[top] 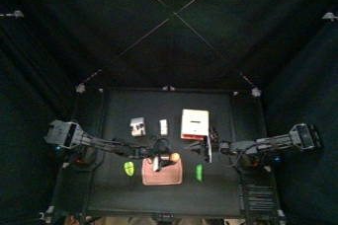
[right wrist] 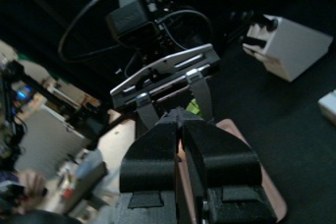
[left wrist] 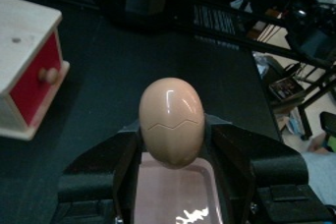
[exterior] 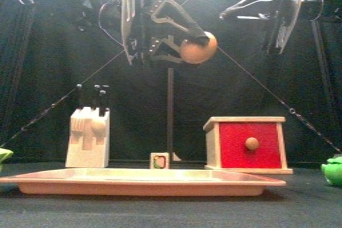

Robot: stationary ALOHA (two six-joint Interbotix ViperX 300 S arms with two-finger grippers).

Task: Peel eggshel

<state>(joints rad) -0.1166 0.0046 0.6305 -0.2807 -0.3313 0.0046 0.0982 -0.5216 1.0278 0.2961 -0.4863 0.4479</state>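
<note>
A: Nearest the front camera lies the pink tray [exterior: 140,180], flat on the table [exterior: 171,210]. What stands beyond it?

B: 3 things: a pale wooden block [exterior: 90,138], a small cube [exterior: 160,159], and a wooden box with a red front [exterior: 247,144]. Above and in front of them the left gripper [exterior: 171,40] hangs with the egg [exterior: 198,48] clamped between its 2 jaws, well clear of the tray.

A: How will the egg handle?

B: By judgement: light, smooth and rather slippery, its tan shell [left wrist: 174,118] hard toy plastic. The left wrist view shows a zigzag crack line across the middle. The jaws grip the lower half, so the upper half stands free; that half looks the sensible place for the other gripper to pinch. A hard squeeze should not crush it.

A: And the right gripper [right wrist: 192,140]?

B: Its jaws stand nearly together with nothing between them, raised to the right of the egg and apart from it.

A: What cannot be made out?

B: The egg's lower end is covered by the jaws. Whether any shell is already off cannot be told; no whitish part shows. In the top view the green pieces [top: 200,173] beside the tray cannot be identified.
</note>
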